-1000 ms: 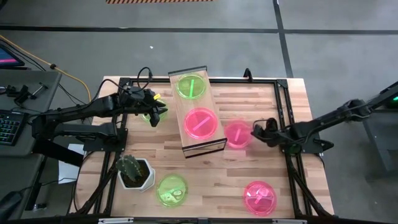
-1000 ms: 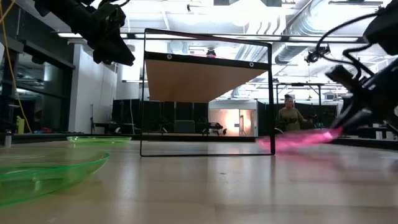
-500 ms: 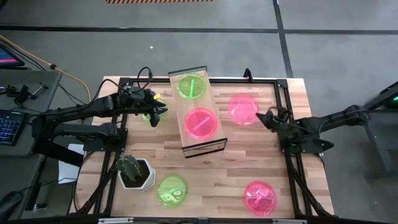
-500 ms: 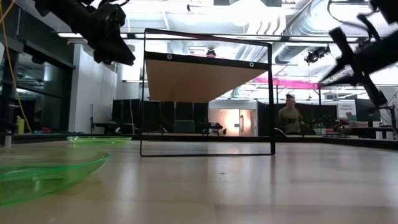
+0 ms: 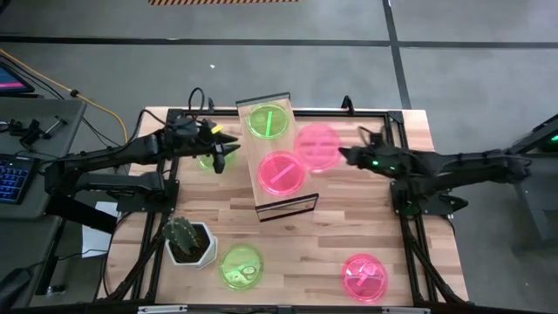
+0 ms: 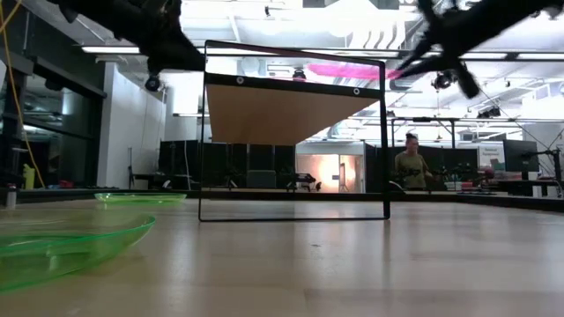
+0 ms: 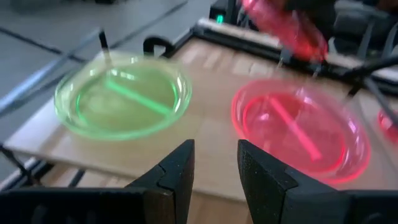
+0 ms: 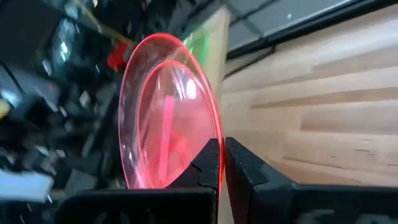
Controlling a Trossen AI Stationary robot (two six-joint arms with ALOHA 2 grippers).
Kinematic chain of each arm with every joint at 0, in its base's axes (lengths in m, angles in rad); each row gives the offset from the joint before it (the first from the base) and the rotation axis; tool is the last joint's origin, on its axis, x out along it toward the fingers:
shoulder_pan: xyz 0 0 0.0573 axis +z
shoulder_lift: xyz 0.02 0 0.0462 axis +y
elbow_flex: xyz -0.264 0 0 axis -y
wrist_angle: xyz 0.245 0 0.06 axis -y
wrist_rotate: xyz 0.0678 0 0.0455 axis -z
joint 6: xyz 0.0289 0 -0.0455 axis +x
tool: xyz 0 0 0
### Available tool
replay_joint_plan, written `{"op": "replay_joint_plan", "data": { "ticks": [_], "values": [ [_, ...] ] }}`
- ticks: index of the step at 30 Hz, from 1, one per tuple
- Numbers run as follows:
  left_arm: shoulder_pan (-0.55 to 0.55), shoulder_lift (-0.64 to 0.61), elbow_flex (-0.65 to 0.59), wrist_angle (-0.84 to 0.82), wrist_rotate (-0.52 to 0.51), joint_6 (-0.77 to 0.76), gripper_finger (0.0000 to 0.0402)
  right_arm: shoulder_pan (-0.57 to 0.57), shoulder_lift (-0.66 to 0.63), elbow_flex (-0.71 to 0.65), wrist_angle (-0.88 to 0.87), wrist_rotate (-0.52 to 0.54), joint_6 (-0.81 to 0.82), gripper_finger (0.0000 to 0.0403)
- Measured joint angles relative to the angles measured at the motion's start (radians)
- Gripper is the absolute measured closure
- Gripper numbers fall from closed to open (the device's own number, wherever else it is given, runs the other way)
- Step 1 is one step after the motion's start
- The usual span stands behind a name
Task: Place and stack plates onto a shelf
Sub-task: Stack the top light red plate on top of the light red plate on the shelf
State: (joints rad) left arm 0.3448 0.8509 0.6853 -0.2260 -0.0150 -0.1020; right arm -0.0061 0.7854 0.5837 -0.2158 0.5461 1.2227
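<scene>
1. A pink plate is held in the air by its rim, just beside the shelf on the right arm's side, and overlaps the shelf's edge in the high view. In the low view this plate shows edge-on just below the top bar of the shelf's dark frame.
2. The right gripper has its fingers closed on that plate's edge; in the right wrist view the two dark fingers pinch the rim with almost no gap, and the plate stands tilted on edge.
3. On the shelf lie two plates flat: a green plate at the far end and a second pink plate in the middle, side by side without overlapping. The near end of the plank is bare.
4. The left gripper hovers just beside the shelf on the opposite side, holding nothing, its fingers a narrow gap apart. A second green plate lies on the table partly under it.
5. On the near part of the table sit a third green plate and a third pink plate, well apart, with a potted cactus just beside the green one.
</scene>
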Motion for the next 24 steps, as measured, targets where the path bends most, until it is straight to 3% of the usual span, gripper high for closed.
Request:
{"op": "replay_joint_plan", "data": {
  "ticks": [5,11,19,24],
  "values": [
    [0.000,0.000,0.021,0.073,0.005,-0.005,0.0291,-0.062,0.226,0.145,0.045,-0.142,-0.119,0.0403],
    [0.000,0.000,0.088,0.114,0.010,0.007,0.0291,-0.108,0.410,0.300,0.041,-0.305,-0.244,0.0403],
    [-0.001,0.000,0.171,0.129,0.011,0.009,0.0291,-0.119,0.514,0.381,0.021,-0.435,-0.289,0.0403],
    [-0.001,0.000,0.191,0.132,0.013,0.009,0.0291,-0.119,0.531,0.381,0.015,-0.446,-0.289,0.0403]
  ]
}}
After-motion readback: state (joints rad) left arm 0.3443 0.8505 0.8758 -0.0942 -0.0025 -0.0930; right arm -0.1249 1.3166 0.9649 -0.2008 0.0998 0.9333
